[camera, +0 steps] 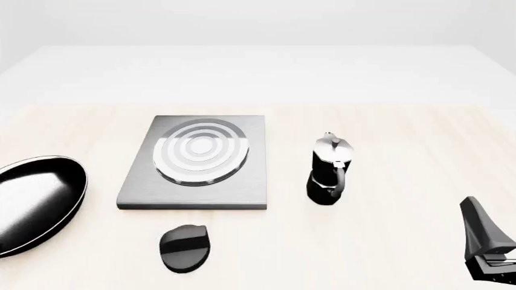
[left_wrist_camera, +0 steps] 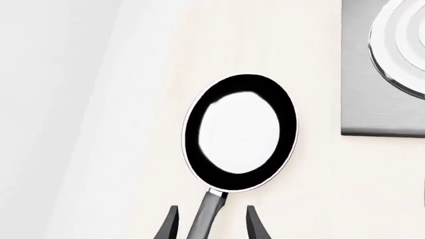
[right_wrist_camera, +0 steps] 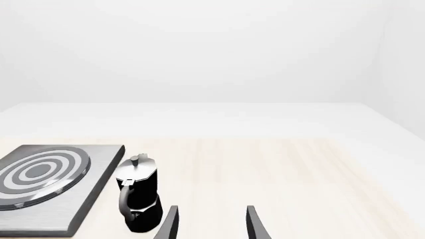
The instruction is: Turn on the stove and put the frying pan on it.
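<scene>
So this looks like the pan-grabbing step to me. In the left wrist view the left gripper point(left_wrist_camera: 211, 224) has its 2 fingers point(left_wrist_camera: 170, 225) spread apart with the frying pan's handle point(left_wrist_camera: 207, 215) running right up between them. There's a visible gap on both sides of the handle, so nothing is actually held yet.

The frying pan point(camera: 36, 204) sits on the light wood surface point(camera: 387, 241) at the far left of the front view, well apart from the stove point(camera: 196, 164), with bare surface between the 2. The burner rings point(camera: 202, 150) have nothing on them. The black oval knob point(camera: 185, 246) lies on the surface just in front of the stove's near edge, and neither arm is near it. I can't tell from these renders whether the stove is on or off, no glow or anything, so I'd guess the knob step is not done yet.

The right gripper point(right_wrist_camera: 211, 224) is also wide open and holding nothing, parked off at the right side. The moka pot point(camera: 329, 171) stands upright between it and the stove.

Next move as I see it: close the left fingers on the handle, get a firm pinch since the pan will want to droop or twist off a thin handle, then lift and carry it over to the rings. The knob probably falls to the right arm, and it has to steer clear of the moka pot.
</scene>
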